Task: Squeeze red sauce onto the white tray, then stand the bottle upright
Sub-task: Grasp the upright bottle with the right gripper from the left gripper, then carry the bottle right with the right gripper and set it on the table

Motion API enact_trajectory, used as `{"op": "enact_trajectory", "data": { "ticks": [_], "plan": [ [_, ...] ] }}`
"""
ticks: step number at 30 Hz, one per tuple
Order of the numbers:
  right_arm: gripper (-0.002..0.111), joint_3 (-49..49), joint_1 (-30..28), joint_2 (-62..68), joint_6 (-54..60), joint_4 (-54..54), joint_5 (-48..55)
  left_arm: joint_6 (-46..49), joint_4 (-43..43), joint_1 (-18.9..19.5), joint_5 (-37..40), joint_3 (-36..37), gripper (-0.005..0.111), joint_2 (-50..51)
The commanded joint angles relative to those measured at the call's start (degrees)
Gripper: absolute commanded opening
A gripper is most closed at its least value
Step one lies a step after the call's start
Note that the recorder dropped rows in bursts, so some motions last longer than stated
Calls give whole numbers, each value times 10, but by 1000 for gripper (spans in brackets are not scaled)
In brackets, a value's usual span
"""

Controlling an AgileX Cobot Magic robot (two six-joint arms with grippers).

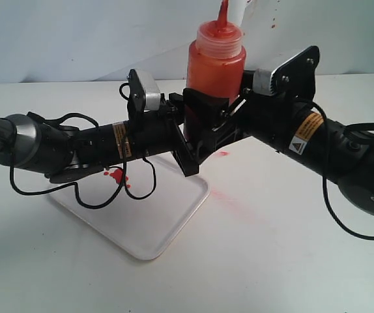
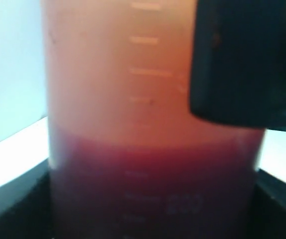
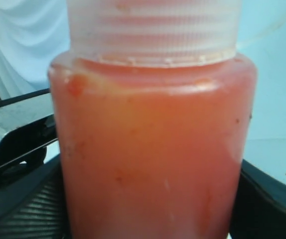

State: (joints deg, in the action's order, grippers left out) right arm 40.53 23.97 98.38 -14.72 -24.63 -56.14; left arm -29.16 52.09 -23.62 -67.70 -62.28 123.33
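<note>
You have a white table in front of a pale wall. The bottle is held upright in the air above the far right corner of the white tray, nozzle up (its base is hidden). Your right gripper clamps its body, and your left gripper is letting go from the opposite side, jaws still around it. Blobs of red sauce lie near the tray's far left edge.
</note>
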Motion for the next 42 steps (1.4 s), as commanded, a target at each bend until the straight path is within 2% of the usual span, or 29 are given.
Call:
{"op": "enact_trajectory", "data": {
  "ticks": [1,4,9,17,26,30,42],
  "plan": [
    [0,3,1,0,6,19,-21,-8,-38,-6,-15,-7,90,4],
    [0,3,1,0,6,30,-21,-8,-45,-6,-15,-7,95,8],
    [0,3,1,0,22,61,-21,-6,-46,-6,-18,-7,95,8],
    [0,3,0,0,122,225,-20,-6,-46,-6,-18,-7,95,8],
    [0,3,-1,0,197,339,-14,-6,-44,-6,-18,-7,95,8],
    [0,15,-2,25,216,347,-12,-6,-44,-3,-19,-7,95,8],
    [0,158,-2,204,221,347,3,-3,-38,-3,-19,-7,95,8]
  ]
}}
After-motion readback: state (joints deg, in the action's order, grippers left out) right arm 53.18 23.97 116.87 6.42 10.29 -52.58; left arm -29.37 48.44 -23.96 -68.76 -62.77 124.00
